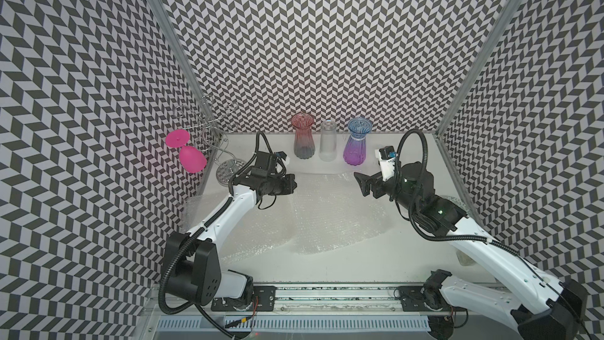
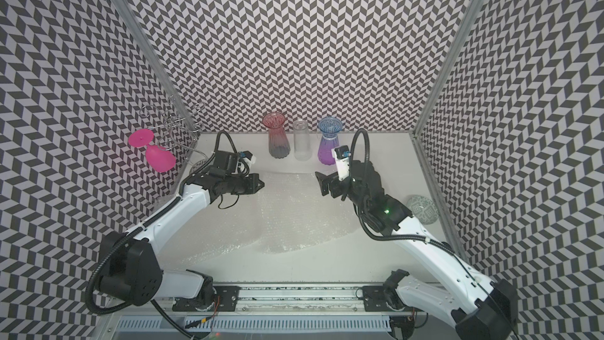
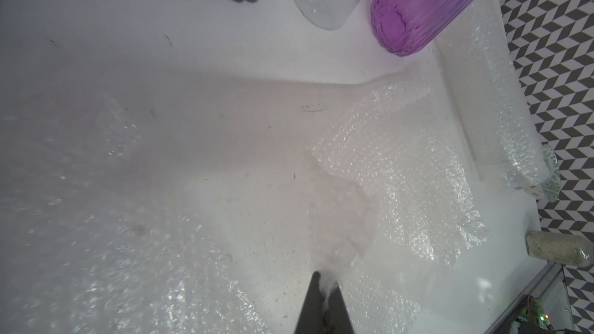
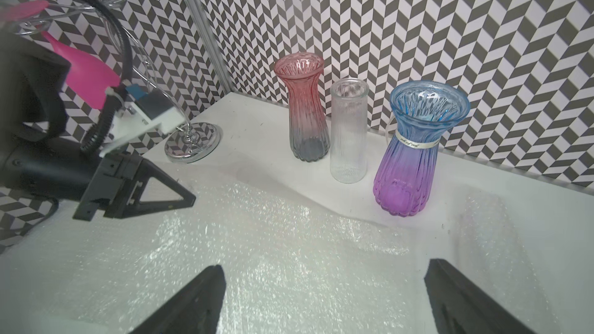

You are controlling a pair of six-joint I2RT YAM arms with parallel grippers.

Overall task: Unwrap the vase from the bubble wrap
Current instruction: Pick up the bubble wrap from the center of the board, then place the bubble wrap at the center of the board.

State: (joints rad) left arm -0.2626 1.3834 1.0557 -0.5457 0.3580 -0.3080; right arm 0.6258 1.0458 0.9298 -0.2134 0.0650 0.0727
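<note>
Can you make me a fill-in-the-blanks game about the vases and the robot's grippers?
The vase standing between the red vase and the blue-and-purple vase is ___.
The left gripper is shut, pinching a bit of the ___.
The right gripper has its jaws ___.
The pink glass hangs ___ on the wire rack.
Missing words: clear; bubble wrap; open; upside down.

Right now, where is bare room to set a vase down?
Bare: the front strip of the table between bubble wrap and rail; a narrow strip between wrap and vases. Crowded: the middle under wrap, the back left by the wire rack.
</note>
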